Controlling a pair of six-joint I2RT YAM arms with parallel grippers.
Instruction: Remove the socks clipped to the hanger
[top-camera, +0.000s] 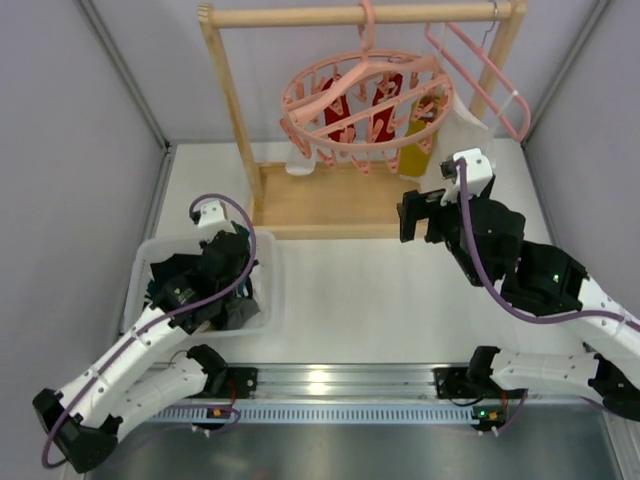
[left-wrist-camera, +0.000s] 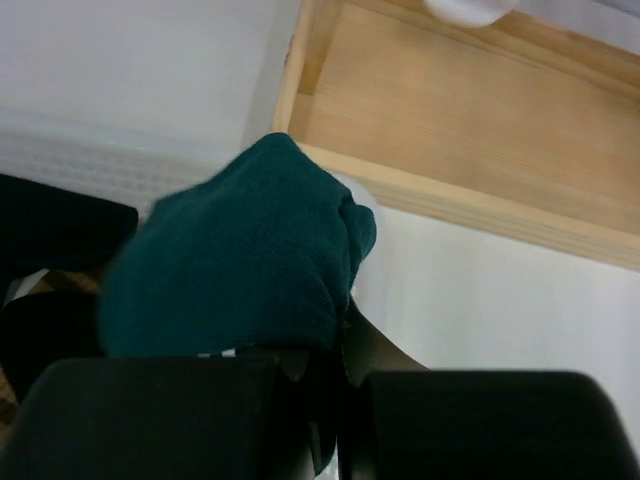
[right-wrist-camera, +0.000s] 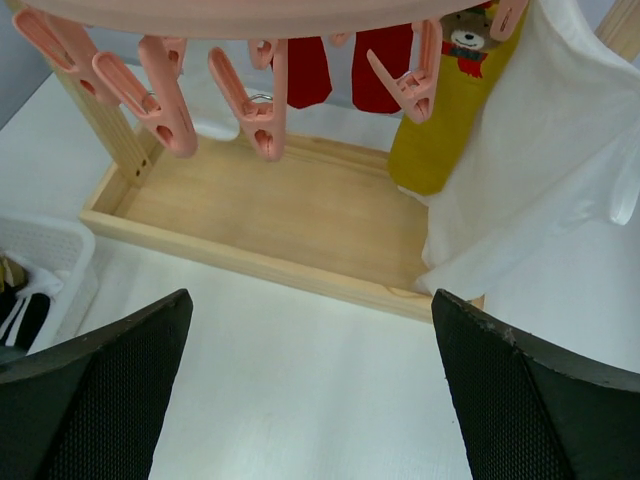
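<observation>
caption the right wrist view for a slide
Open right gripper facing red socks and a yellow sock hanging from the pink hanger.

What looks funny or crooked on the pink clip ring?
The round pink hanger looks tilted in the top view. The two red socks and the mustard sock all hang toward its right side, while a white sock hangs on the left. Nothing looks spilled or broken.

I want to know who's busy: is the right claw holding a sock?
No, the right claw stands wide open with nothing in it, and the yellow sock hangs ahead of it untouched.
</observation>
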